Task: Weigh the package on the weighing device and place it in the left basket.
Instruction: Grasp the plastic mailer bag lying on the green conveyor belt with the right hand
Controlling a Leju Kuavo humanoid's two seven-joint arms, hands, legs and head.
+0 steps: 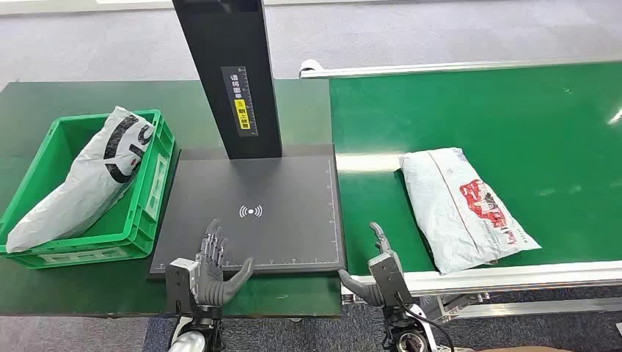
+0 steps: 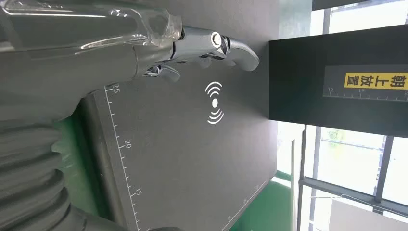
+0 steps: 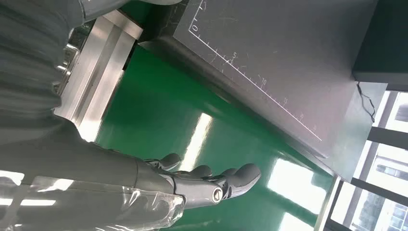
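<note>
On the belt, the package lies beyond the empty, spread right hand.

Matt black weighing plate under the left hand, faintly scuffed. Glossy green belt beneath the right hand. Beyond it, crinkled grey plastic package. Shiny green plastic basket.

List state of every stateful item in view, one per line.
left hand: open, empty, over the scale's near edge
right hand: open, empty, over the belt's near edge
scale platform: bare
package: flat on conveyor belt, not yet weighed
green basket: holds one grey bag, leaning
</note>
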